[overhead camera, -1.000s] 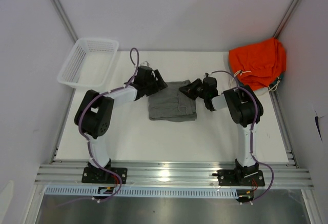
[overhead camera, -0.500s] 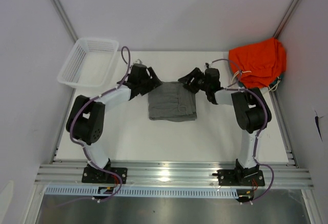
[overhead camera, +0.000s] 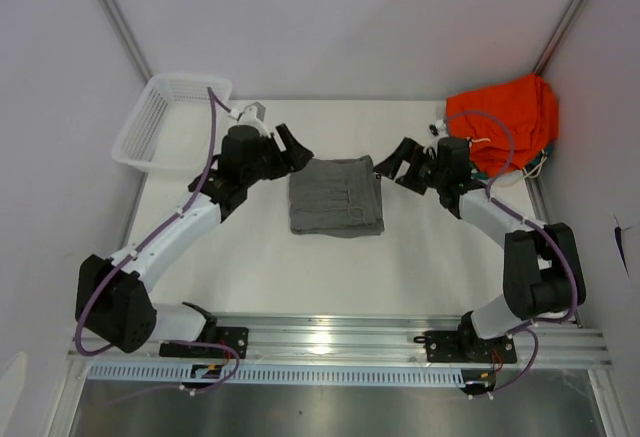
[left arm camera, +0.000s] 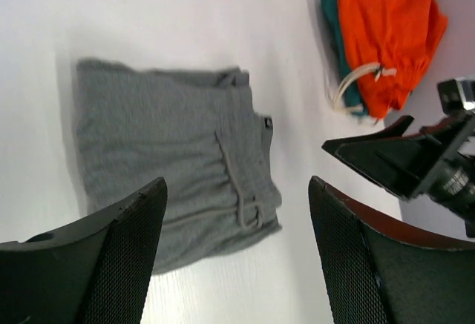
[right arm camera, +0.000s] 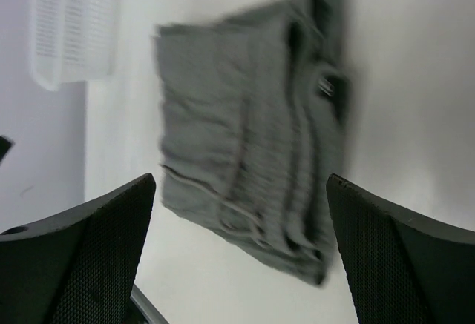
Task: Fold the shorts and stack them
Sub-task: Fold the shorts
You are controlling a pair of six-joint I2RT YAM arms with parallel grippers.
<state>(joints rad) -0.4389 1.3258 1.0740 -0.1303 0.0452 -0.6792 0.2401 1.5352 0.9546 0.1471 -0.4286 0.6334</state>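
- Shorts (overhead camera: 336,197) lie folded in a tidy rectangle in the middle of the table (overhead camera: 300,267), between both grippers and touching neither.
- Left gripper (overhead camera: 288,150): jaws wide, empty. Right gripper (overhead camera: 399,163): jaws wide, empty.
- Fold looks done; stacking is what's left.
- Next move needs a low pinch under the bundle's edges so the layers don't spill.
- Count: one grey shorts, one orange garment (overhead camera: 503,117), one basket (overhead camera: 170,122).

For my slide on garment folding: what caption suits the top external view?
Folded grey shorts lie between the open left pincer and open right pincer; orange garment and basket at far corners.
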